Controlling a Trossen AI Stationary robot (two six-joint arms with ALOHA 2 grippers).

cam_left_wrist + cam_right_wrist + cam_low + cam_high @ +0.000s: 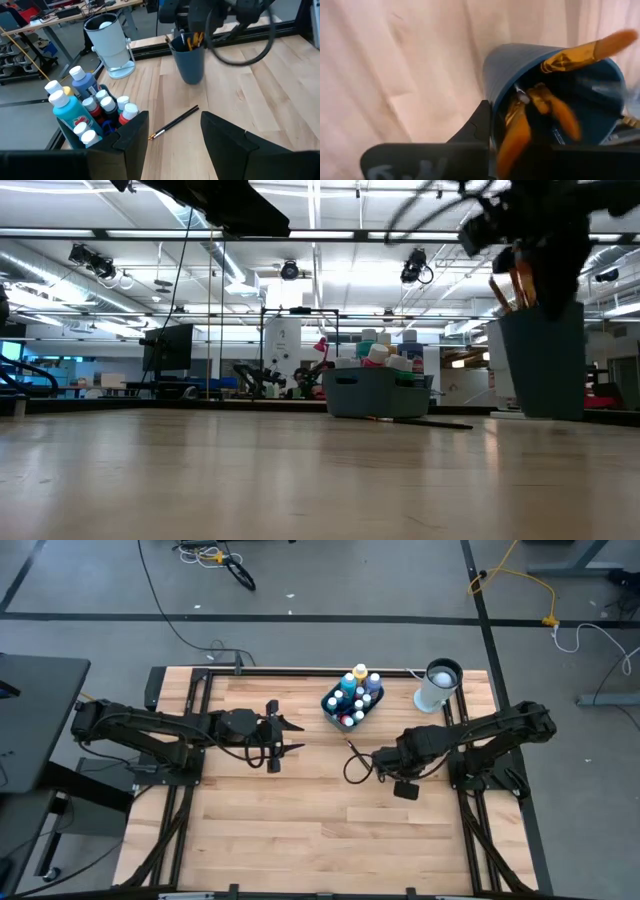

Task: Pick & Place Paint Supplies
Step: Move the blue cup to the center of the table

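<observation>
Right gripper (200, 20): fingers closed on rim of blue cup (191, 62) holding brushes (560, 107) | Left gripper (172, 137): fingers apart, empty, above table (280, 820) | Loose brush (175, 121) lies between grippers | Bin (333, 710) of paint bottles (75, 112) beside white cylinder (107, 42)

The table (300, 820) is pale wood in butcher-block strips, framed by black rails. A dark blue basket (82, 142) holds paint bottles (75, 112) with white caps; the biggest are turquoise and blue, one is yellow, smaller ones show red. A slate-blue cup (189, 60) holds brushes (555, 107) with orange bristles and gold ferrules. The loose brush (175, 121) is black with a gold ferrule. The tall cylinder (109, 42) is white, dark-rimmed.
</observation>
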